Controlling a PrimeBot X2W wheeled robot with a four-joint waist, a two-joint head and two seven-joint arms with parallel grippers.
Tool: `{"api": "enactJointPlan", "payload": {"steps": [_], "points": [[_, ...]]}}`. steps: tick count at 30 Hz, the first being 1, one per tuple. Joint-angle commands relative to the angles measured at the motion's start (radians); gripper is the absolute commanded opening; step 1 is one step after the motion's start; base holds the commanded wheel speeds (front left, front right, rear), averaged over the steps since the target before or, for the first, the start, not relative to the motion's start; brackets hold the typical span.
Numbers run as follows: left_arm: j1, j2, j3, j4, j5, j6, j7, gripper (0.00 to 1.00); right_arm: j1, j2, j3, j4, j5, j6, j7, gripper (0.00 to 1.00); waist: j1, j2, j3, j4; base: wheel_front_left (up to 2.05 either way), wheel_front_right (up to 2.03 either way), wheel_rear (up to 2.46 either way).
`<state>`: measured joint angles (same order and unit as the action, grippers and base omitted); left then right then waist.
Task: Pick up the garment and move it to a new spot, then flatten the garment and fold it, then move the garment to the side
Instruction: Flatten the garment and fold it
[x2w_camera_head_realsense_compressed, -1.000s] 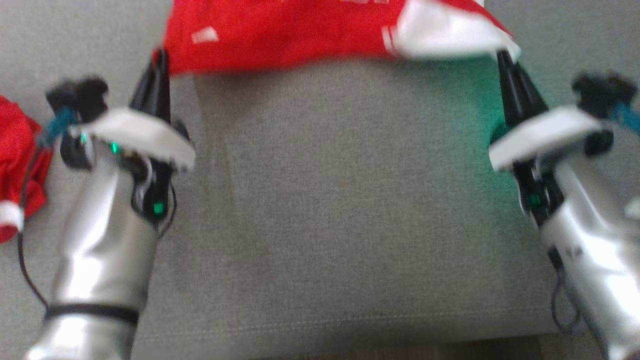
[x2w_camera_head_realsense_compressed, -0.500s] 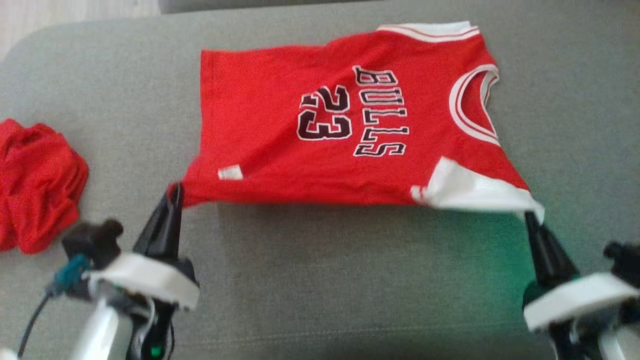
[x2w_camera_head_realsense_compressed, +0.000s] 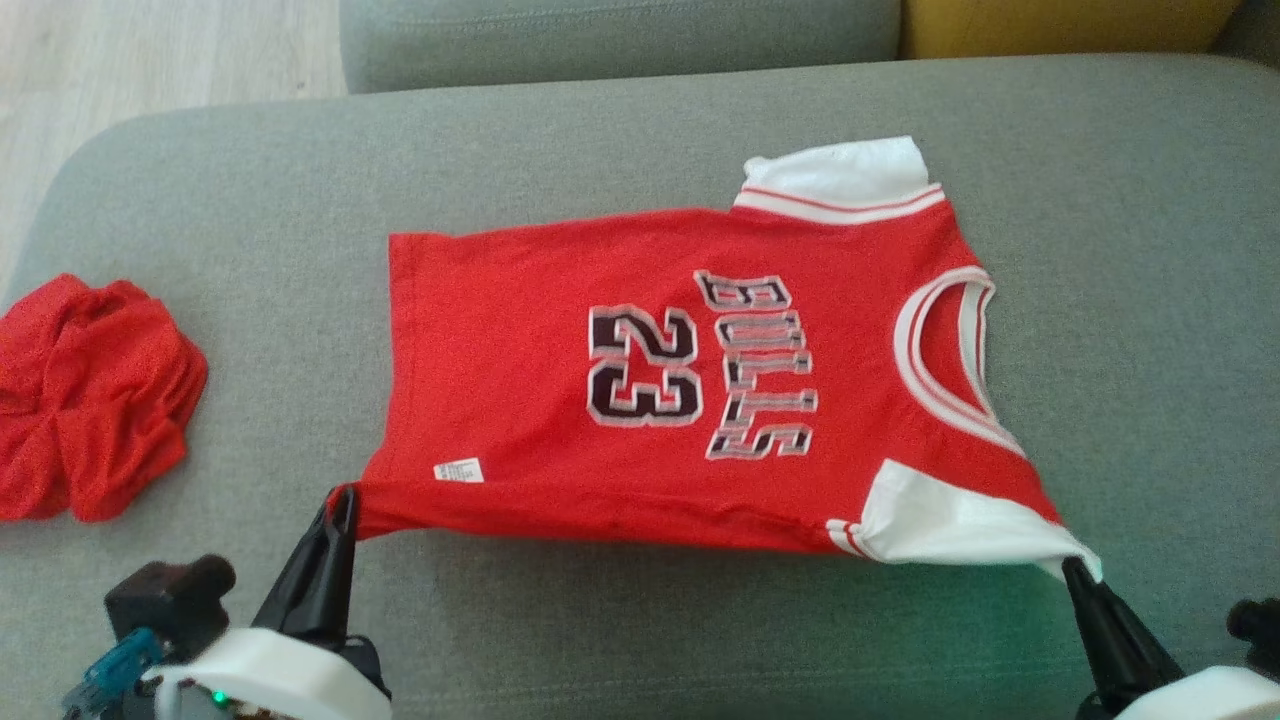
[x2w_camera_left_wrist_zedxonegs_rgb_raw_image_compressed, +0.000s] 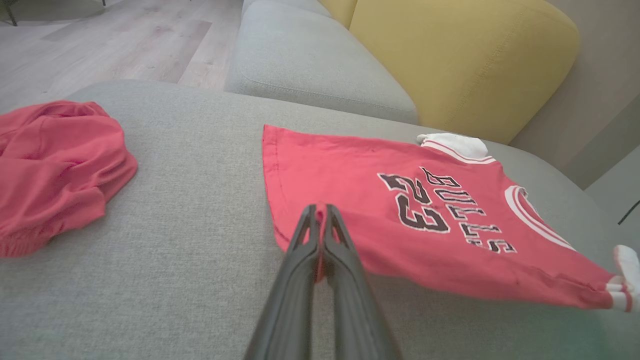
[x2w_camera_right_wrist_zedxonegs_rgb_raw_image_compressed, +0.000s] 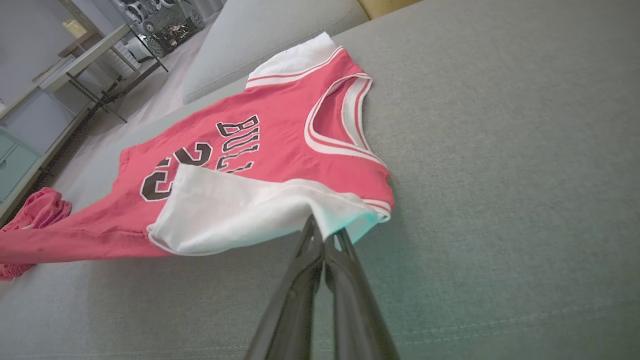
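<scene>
The garment is a red jersey with white sleeves, "BULLS" and "23" on its front, spread face up over the grey sofa seat. Its near edge is lifted off the cushion and stretched taut. My left gripper is shut on the near hem corner, which also shows pinched in the left wrist view. My right gripper is shut on the near white sleeve, seen gripped at its corner in the right wrist view. The far half of the garment rests flat.
A crumpled red cloth lies at the left end of the seat, also in the left wrist view. A yellow cushion and the grey sofa back stand behind. Wooden floor lies beyond the left edge.
My grippers have drawn the jersey toward me, bringing the whole jersey into view. Both grippers keep their hold on its near edge, and the far sleeve now lies unfolded outward.
</scene>
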<state>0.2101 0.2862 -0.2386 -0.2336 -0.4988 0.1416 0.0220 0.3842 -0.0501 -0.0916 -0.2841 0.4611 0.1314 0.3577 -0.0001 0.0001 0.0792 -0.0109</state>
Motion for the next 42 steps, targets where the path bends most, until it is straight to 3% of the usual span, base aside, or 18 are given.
{"api": "enactJointPlan", "payload": {"steps": [1,12,28,39,40,41,42], "points": [[-0.025,0.020,0.052,-0.046,-0.008,0.008,0.004,0.00,-0.015,-0.014,0.008,-0.047,-0.009,-0.001,0.008,0.00,0.0001,-0.0001,-0.004,-0.002,0.00,0.00,0.00],[-0.027,0.029,0.047,-0.033,-0.026,0.010,0.040,0.00,-0.069,-0.015,0.022,-0.036,-0.054,-0.001,0.021,0.00,0.0001,-0.0001,-0.006,-0.005,0.00,0.00,0.00],[-0.230,0.038,0.052,0.107,-0.101,-0.046,0.112,0.00,-0.433,-0.240,0.221,0.174,-0.027,-0.001,-0.075,0.00,0.0001,-0.0001,0.087,0.003,0.00,0.00,0.00],[-0.380,0.012,0.029,0.308,-0.139,-0.127,0.081,0.00,-0.667,-0.344,0.390,0.452,0.025,-0.001,-0.219,0.00,0.0001,-0.0001,0.185,0.005,0.00,0.00,0.00],[-0.393,0.008,0.025,0.328,-0.138,-0.135,0.074,0.00,-0.679,-0.345,0.396,0.478,0.031,-0.001,-0.233,0.07,0.0001,-0.0001,0.191,0.005,0.00,0.00,0.00],[-0.404,0.006,0.020,0.348,-0.137,-0.144,0.068,0.00,-0.690,-0.347,0.404,0.500,0.034,-0.001,-0.247,0.37,0.0001,-0.0001,0.194,0.006,0.00,0.00,0.00],[-0.414,0.003,0.016,0.368,-0.136,-0.151,0.060,0.24,-0.699,-0.345,0.407,0.523,0.037,-0.001,-0.259,0.85,0.0001,-0.0001,0.196,0.006,0.00,0.00,0.00]]}}
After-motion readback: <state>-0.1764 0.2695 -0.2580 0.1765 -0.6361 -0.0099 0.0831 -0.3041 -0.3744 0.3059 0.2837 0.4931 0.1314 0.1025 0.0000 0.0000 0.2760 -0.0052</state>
